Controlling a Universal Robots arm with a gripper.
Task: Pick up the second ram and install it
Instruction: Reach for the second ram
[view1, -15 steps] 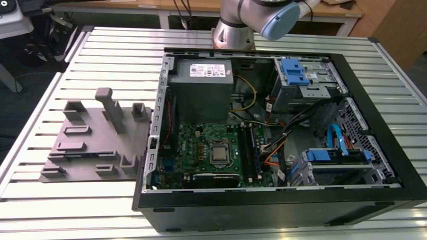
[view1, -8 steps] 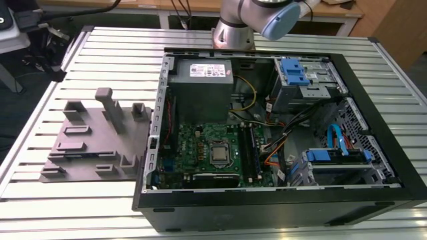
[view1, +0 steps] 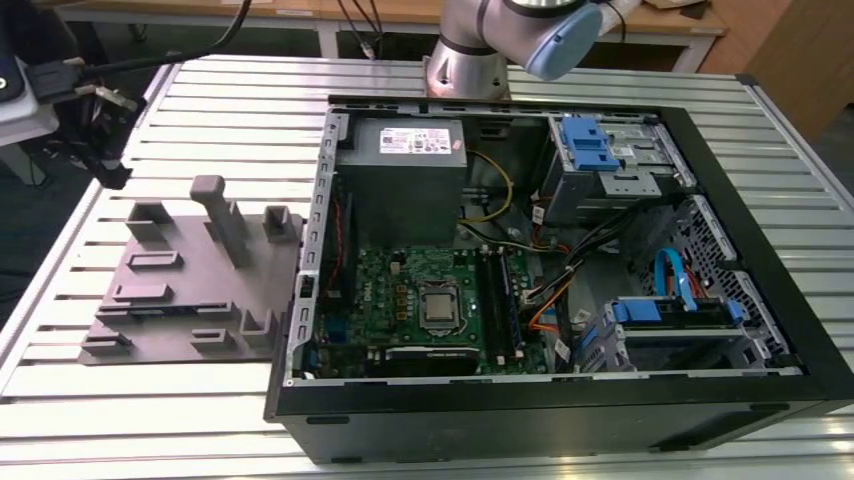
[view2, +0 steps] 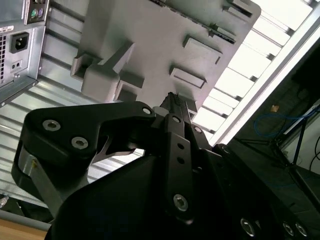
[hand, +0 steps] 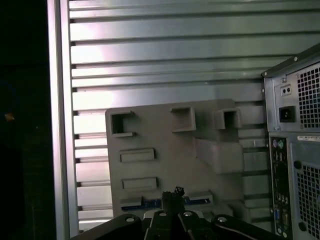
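Observation:
The second ram (hand: 142, 203) is a thin dark and blue strip lying in a slot at the near edge of the grey tray (hand: 165, 165). In the exterior view it shows as a dark line (view1: 160, 311) on the tray (view1: 187, 285). In both wrist views my gripper (hand: 172, 192) (view2: 172, 100) hangs well above the tray, its fingertips pressed together with nothing between them. From the first wrist view the tips overlap the ram's slot. The dark tool end (view1: 110, 168) sits at the exterior view's upper left, above the slatted table.
The open computer case (view1: 307, 300) lies to the exterior view's right of the tray, with its motherboard (view1: 427, 305), grey power supply (view1: 400, 150) and blue drive brackets (view1: 587, 145). Upright blocks (view1: 220, 220) rise from the tray. Cables (view1: 134, 60) hang at the upper left.

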